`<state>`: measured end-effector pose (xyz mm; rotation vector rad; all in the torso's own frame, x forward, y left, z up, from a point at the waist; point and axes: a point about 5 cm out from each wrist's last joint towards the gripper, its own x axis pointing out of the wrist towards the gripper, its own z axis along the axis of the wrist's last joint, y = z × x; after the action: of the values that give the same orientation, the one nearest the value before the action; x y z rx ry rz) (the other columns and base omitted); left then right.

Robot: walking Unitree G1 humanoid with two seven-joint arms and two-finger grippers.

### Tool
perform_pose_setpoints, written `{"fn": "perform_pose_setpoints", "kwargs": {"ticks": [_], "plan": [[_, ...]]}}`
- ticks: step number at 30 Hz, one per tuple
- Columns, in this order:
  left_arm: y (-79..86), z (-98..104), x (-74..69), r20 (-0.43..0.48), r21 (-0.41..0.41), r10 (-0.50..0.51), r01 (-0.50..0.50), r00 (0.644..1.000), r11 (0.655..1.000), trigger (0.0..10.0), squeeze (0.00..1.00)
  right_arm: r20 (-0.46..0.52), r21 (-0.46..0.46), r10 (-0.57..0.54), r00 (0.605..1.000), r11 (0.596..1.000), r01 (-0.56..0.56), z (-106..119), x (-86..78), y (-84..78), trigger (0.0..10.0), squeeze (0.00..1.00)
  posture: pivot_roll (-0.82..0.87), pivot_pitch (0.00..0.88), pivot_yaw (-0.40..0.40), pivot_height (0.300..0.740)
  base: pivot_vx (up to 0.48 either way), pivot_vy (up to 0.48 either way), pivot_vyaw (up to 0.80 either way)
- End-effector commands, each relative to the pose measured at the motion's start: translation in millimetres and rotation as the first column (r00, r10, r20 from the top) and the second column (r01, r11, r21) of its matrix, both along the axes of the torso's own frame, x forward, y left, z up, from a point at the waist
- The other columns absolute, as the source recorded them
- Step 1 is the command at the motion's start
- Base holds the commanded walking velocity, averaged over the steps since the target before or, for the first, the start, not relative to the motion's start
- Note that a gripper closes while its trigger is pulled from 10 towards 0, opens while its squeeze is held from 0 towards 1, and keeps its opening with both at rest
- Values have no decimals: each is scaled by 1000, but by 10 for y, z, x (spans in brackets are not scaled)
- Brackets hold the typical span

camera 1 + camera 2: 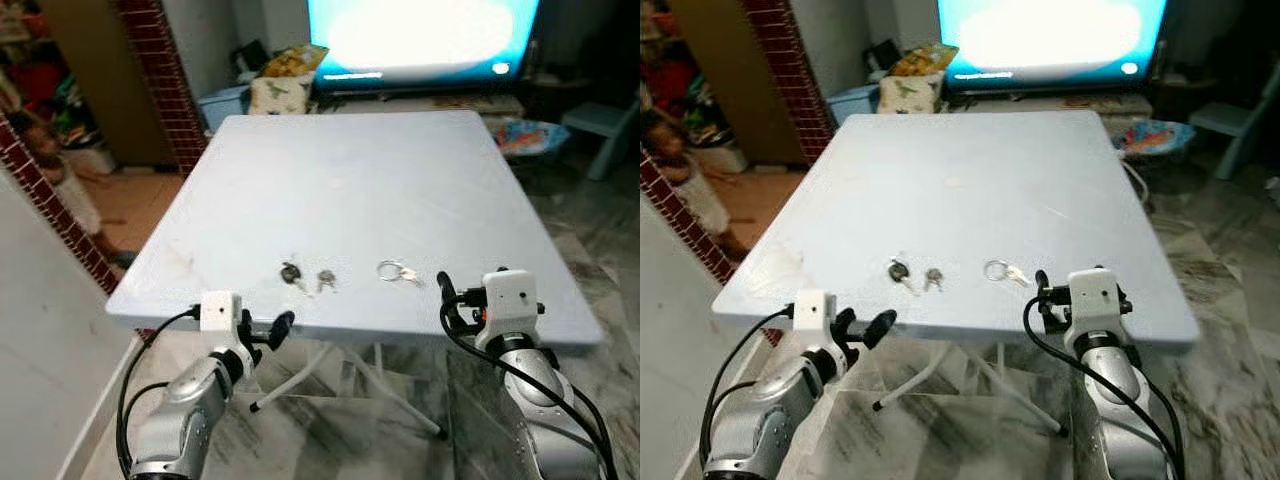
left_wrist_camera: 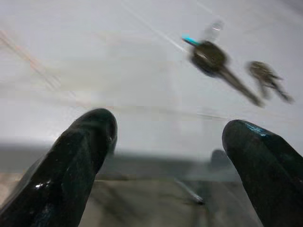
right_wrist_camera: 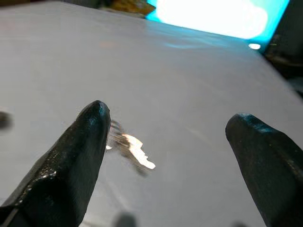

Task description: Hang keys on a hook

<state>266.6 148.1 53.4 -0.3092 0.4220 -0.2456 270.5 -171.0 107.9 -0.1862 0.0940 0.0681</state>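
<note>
Keys, three lots, lay along the near edge of your pale grey table (image 1: 400, 170). Black-headed key (image 1: 290, 272) sat leftmost, small key (image 1: 326, 280) just right of it, and silver ring with key (image 1: 397, 271) further right, apart from the other two.

Left gripper (image 1: 270, 328) hung just below and off the table's near edge, short of the black-headed key. Its fingers (image 2: 78, 161) stood spread, nothing between them. Your left wrist view showed both darker keys blurred; teeth and shape could not be made out.

Right gripper (image 1: 446, 295) sat at the near edge, just right of the ring. Its fingers (image 3: 71, 156) were spread wide, nothing held. Your right wrist view gave only a bright smear of that key (image 3: 135, 150) beside one finger; the ring itself was hard to tell there.

Lit screen (image 1: 420, 35) stood beyond the far edge, cut off at the top. Person (image 1: 50, 170) stood far left, partly hidden by a brick-patterned post (image 1: 160, 70).
</note>
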Motion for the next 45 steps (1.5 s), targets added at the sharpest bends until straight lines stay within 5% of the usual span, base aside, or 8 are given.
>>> {"fn": "perform_pose_setpoints", "kwargs": {"ticks": [1, 18, 29, 45], "plan": [[-12, 22, 13, 5, 7, 0, 0, 1000, 1000, 10000, 0, -11, -10, -16, 1000, 1000, 16, -8, -19, -77, 10000, 0, -89, 0, 72, 740, 0, 0, 0], [-69, 18, -164, -8, -10, -133, 133, 991, 991, 10000, 0, -125, 37, 84, 989, 996, -80, -177, -1, 0, 10000, 0, -60, 0, 78, 740, 0, 0, 0], [-228, 167, -209, 38, -122, -234, 237, 971, 964, 10000, 0, -176, 34, 83, 981, 996, -78, -190, 133, -197, 10000, 0, -55, 0, 85, 740, 0, 0, 0], [-300, 201, -275, 20, -126, -324, 324, 946, 938, 10000, 0, -229, 79, 170, 958, 985, -156, -260, 419, -207, 10000, 0, -40, 0, 90, 740, 0, 0, 0]]}}
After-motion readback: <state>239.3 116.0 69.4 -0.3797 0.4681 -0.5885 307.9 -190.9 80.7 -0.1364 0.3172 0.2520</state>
